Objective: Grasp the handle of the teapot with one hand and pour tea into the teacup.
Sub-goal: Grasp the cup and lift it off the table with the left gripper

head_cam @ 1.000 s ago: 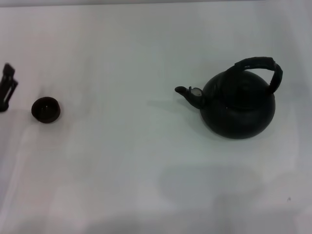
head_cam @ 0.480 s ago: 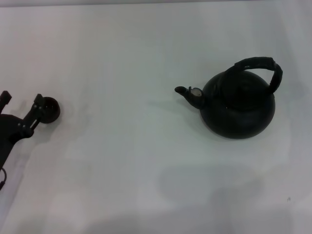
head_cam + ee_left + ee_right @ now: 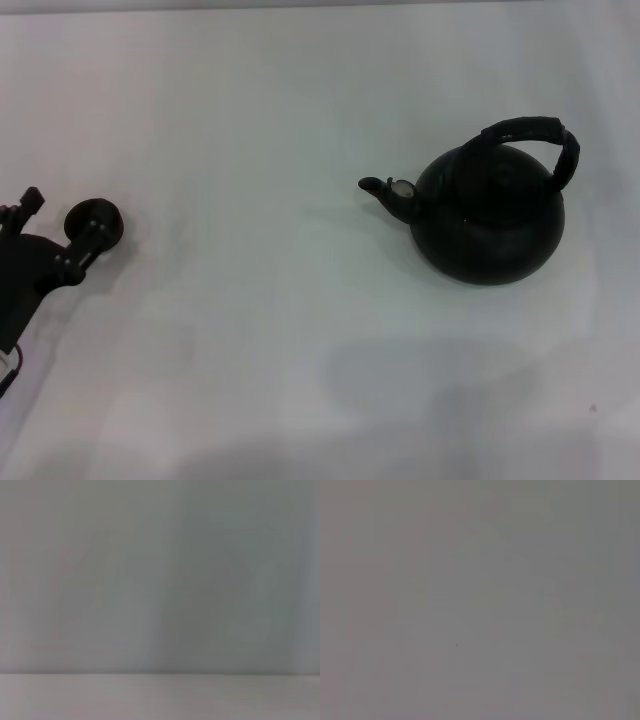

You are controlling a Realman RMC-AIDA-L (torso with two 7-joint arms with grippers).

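Observation:
The matte-black teapot (image 3: 490,215) stands on the white table at the right of the head view, spout (image 3: 385,192) pointing left. Its thick arched handle (image 3: 535,135) rises over the top, and no gripper is near it. The tiny dark teacup (image 3: 96,215) sits far left. My left gripper (image 3: 62,220) reaches in from the left edge, open, fingers spread. One finger (image 3: 85,245) overlaps the cup's near side; whether it touches the cup I cannot tell. The right gripper is out of view. Both wrist views show only blank grey surface.
The white table (image 3: 250,330) stretches between cup and teapot with nothing on it. A soft shadow (image 3: 430,375) lies on the table in front of the teapot.
My left gripper has come in from the left edge and shifted right, so one finger now overlaps the teacup. Teapot and cup have stayed in place.

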